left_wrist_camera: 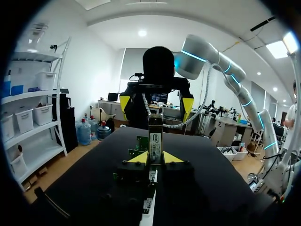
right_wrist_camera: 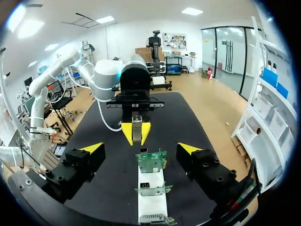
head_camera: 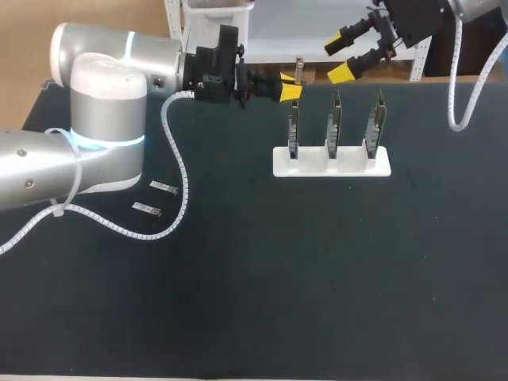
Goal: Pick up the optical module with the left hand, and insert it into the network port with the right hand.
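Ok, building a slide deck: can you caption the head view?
Left gripper holds the optical module by the white rack of three upright cards; right gripper open, facing it.

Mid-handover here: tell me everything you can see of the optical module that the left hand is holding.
The optical module is a slim, box-shaped bar, metallic silver, with a printed label on one face. The left hand is shut on it: both yellow fingertips press its sides near one end, the rest sticking out beyond them. It hangs above the dark table, clear of the green cards in the white rack, free end toward the open right hand. Nothing else touches it.
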### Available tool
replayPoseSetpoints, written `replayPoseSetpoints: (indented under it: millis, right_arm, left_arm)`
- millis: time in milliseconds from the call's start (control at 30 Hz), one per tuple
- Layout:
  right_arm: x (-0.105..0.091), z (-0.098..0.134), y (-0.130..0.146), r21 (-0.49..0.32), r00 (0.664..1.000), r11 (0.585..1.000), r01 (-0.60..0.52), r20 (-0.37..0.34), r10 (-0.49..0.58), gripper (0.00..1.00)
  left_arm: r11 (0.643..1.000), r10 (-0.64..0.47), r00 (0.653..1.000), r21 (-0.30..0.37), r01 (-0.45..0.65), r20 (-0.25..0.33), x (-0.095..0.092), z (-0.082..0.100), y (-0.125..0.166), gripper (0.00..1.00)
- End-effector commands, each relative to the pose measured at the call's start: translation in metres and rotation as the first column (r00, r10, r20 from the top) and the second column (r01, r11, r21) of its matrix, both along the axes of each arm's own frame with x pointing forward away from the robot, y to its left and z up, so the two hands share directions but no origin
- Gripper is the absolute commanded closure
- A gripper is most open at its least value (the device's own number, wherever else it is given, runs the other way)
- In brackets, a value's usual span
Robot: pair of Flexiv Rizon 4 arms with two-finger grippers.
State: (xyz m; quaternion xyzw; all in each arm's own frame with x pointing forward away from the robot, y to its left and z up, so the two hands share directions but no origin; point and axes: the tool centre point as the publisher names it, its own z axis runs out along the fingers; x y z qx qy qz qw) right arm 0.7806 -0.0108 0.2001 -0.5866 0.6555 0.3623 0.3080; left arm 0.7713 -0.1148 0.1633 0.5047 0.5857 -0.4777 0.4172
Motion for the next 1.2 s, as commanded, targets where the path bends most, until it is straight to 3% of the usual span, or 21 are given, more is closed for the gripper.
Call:
replayPoseSetpoints:
  millis: [33, 267, 1200]
  right_arm:
    - [-0.010, -0.003, 0.004, 0.006, 0.999, 0.999, 0.036, 0.024, -0.036, 0.00]
    - [-0.006, -0.001, 0.014, 0.029, 1.000, 0.999, -0.016, -0.014, 0.016, 0.00]
    - [-0.004, 0.005, 0.044, 0.043, 0.995, 0.994, -0.097, -0.004, 0.097, 0.00]
  left_arm:
    - [1.000, 0.006, 1.000, -0.002, -0.006, 0.003, -0.002, 0.000, 0.000, 1.00]
    - [1.000, 0.006, 1.000, -0.002, -0.006, 0.003, -0.002, 0.000, 0.000, 1.00]
    - [1.000, 0.006, 1.000, -0.002, -0.006, 0.003, -0.002, 0.000, 0.000, 1.00]
